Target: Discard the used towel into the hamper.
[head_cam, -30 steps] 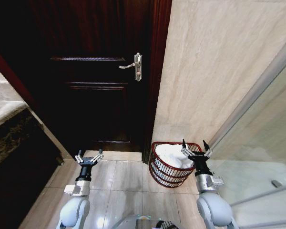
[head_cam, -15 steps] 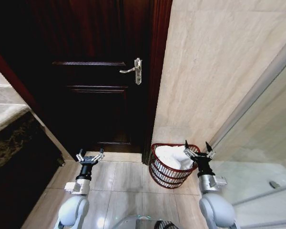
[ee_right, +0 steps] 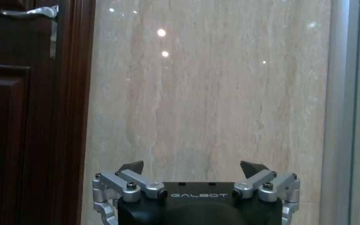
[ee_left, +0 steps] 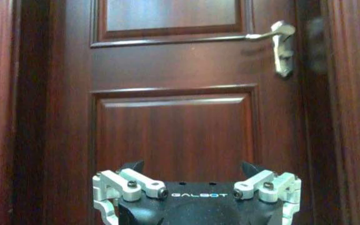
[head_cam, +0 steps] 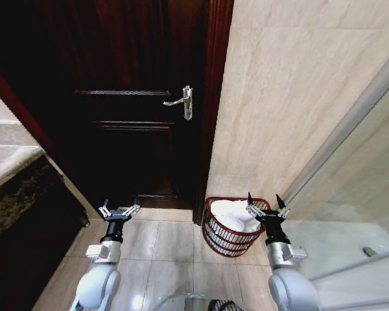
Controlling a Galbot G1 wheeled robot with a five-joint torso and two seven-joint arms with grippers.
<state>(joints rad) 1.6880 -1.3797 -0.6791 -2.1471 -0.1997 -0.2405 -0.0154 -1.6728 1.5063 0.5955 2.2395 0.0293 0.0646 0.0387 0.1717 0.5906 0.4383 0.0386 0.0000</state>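
The hamper (head_cam: pixel 215 236), a round reddish-brown wire basket, stands on the tiled floor at the foot of the beige wall, just right of the door frame. A white towel (head_cam: pixel 233 213) lies bunched inside it. My right gripper (head_cam: pixel 263 204) hovers open and empty over the hamper's right rim; in the right wrist view the right gripper (ee_right: pixel 192 167) faces the beige wall. My left gripper (head_cam: pixel 119 210) is held open and empty over the floor before the dark door, and the left wrist view has the left gripper (ee_left: pixel 192 167) pointing at the door panel.
A dark wooden door (head_cam: pixel 136 110) with a silver lever handle (head_cam: pixel 183 102) fills the back left. A dark stone-topped counter (head_cam: pixel 13 188) runs along the left. A glass shower partition (head_cam: pixel 356 214) closes the right side. Pale floor tiles (head_cam: pixel 172 240) lie between my arms.
The head view has tilted slightly, so the door handle and hamper sit lower in the picture. Both grippers stay open and empty in about the same pose.
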